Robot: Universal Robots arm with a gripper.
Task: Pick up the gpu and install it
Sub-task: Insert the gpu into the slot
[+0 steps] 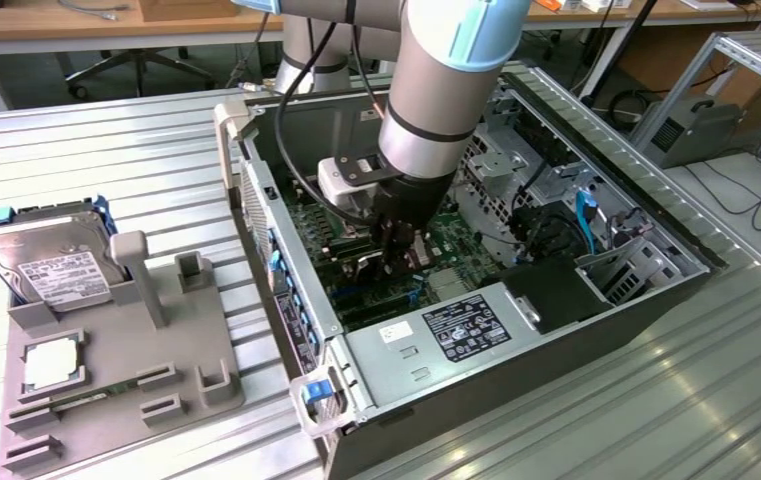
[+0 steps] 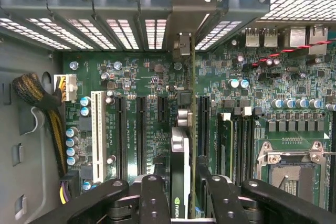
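In the exterior view my gripper [image 1: 402, 243] reaches down inside the open computer case [image 1: 647, 290], just over the green motherboard [image 1: 454, 235]. It is shut on the gpu [image 2: 180, 150], a thin black-faced card with a silvery metal edge, seen edge-on in the wrist view. The card stands upright between my black fingers [image 2: 153, 195] and runs along a black expansion slot [image 2: 202, 124]. Its metal bracket end [image 2: 182, 43] sits at the case's rear slot openings. I cannot tell whether the card is seated in the slot.
A grey fixture tray [image 1: 120, 375] at the exterior view's left holds the silver hard drive [image 1: 53, 265] with blue rails and a narrow memory stick [image 1: 87, 400]. Nearby inside the case are the power supply [image 1: 458, 325], a white slot [image 2: 97, 132], a cable bundle [image 2: 37, 98] and the processor socket [image 2: 291, 169].
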